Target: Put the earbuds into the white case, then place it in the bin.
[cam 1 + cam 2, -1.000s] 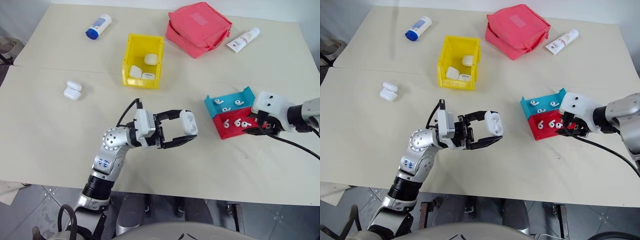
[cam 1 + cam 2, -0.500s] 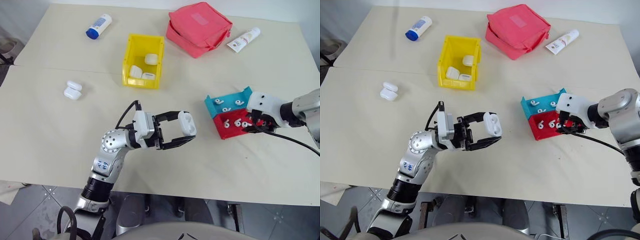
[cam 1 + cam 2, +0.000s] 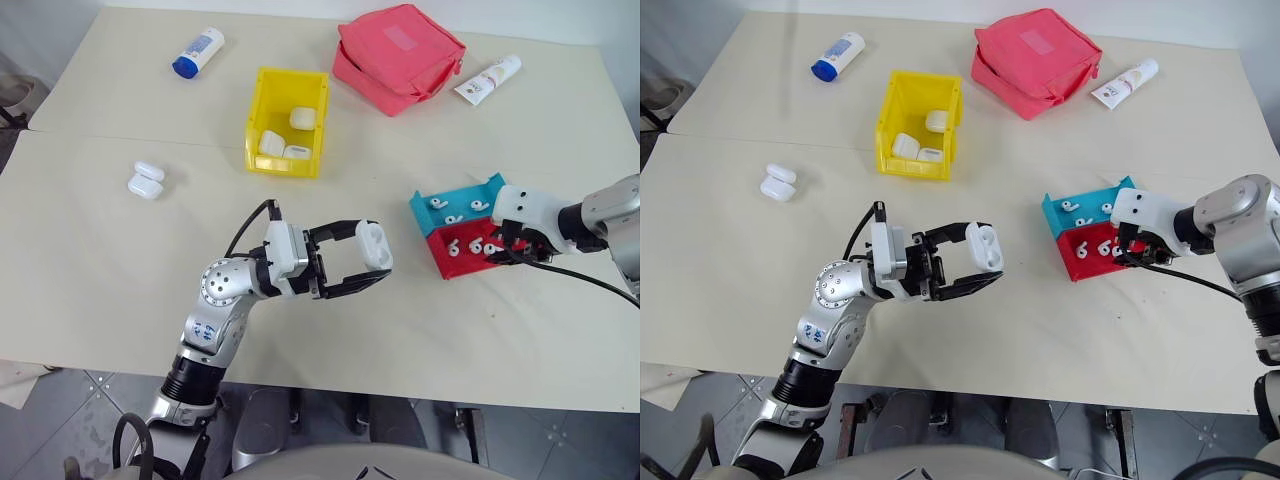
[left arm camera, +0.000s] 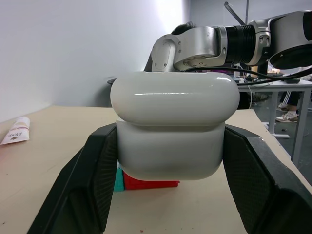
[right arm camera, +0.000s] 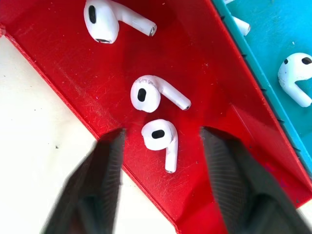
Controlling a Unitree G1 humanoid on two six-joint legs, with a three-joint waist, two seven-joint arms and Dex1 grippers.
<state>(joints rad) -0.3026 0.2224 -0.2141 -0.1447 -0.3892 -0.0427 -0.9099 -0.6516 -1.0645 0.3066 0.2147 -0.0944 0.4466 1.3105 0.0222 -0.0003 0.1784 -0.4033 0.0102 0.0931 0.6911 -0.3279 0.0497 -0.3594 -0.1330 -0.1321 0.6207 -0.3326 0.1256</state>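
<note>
Left gripper [image 3: 372, 263]: clamped on the small glossy white rounded case [image 3: 375, 244], held above the near-centre of the beige table [image 3: 120, 260], unmoved. Bright yellow open plastic bin [image 3: 262, 118]: far, left of centre, three white cases inside. Right gripper [image 5: 158, 146]: jaws apart but narrower than a second ago, straddling one tiny white earbud [image 5: 160, 136] in the shallow red tray [image 5: 63, 58]; pick-up looks imminent, case not yet filled

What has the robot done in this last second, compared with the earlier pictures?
The right gripper has reached further in over the red tray and now straddles one earbud, its fingers apart and not yet touching it. The left gripper has stayed where it was, clamped on the white case. The yellow bin, the teal tray and the rest of the table look unchanged.
</note>
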